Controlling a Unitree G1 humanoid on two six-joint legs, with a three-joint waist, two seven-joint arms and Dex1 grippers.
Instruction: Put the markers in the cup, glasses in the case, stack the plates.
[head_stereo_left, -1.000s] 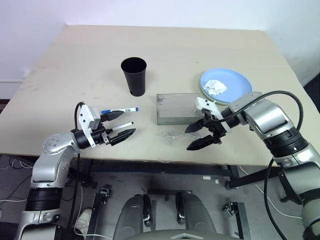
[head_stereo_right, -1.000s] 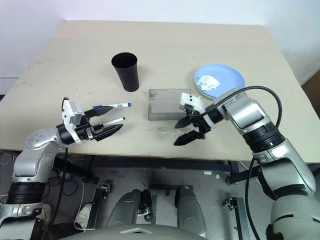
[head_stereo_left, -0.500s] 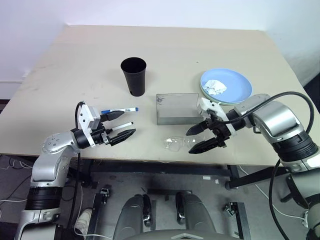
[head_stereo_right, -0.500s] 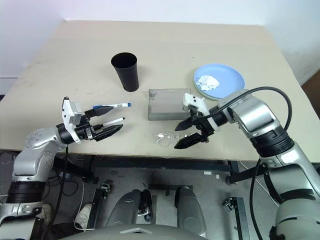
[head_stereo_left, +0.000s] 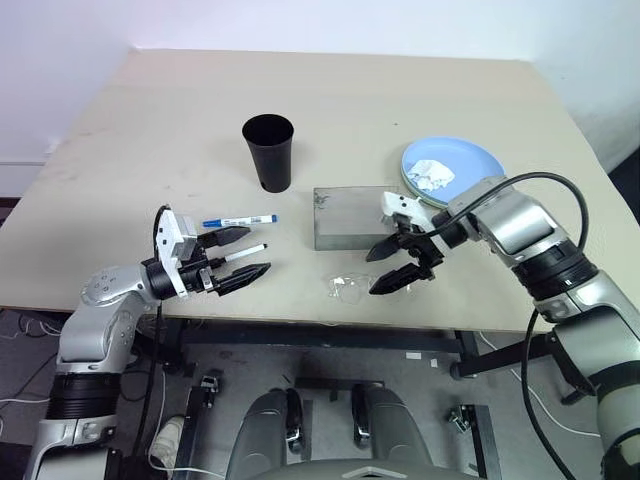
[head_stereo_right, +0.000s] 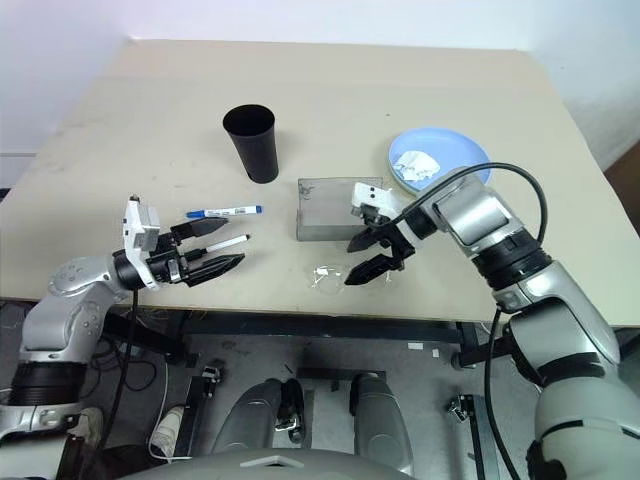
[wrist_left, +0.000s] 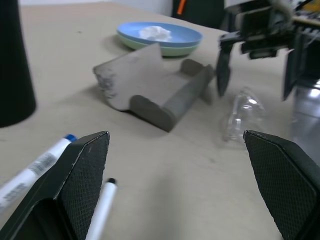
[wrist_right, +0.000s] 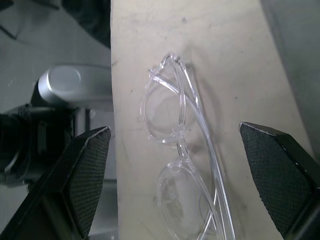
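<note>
Lower centre of the left eye view, near the table's (head_stereo_left: 120, 140) front edge, your glasses (head_stereo_left: 346, 285) lie flat on the tabletop, clear frame, folded arms. Your right gripper (head_stereo_left: 389, 266) hangs right over them with fingers spread wide, holding nothing; the glasses sit just left of and below the fingertips in that frame. Right wrist view puts the glasses (wrist_right: 177, 165) squarely between the two black fingers (wrist_right: 85, 175), not touched as far as you can tell.

The case (head_stereo_left: 352, 216) sits just above the glasses in the frame, grey, closed or lid flat, cannot tell which from the head views; left wrist view shows its flap (wrist_left: 150, 80) raised a bit. The right gripper's upper finger is near the case's lower right corner.

Upper right of the case, the plates (head_stereo_left: 452, 172) are already one on the other, blue over mint green, with a white paper wad (head_stereo_left: 431, 174) on top.

Left side of the frame, your left gripper (head_stereo_left: 243, 253) is also spread, empty. The markers lie at it: blue-capped marker (head_stereo_left: 238, 220) just above the upper finger, black-capped marker (head_stereo_left: 243, 252) between the two fingers. Neither is pinched.

The cup (head_stereo_left: 268, 152) stands upright, upper centre, well apart from both grippers, above the markers.
</note>
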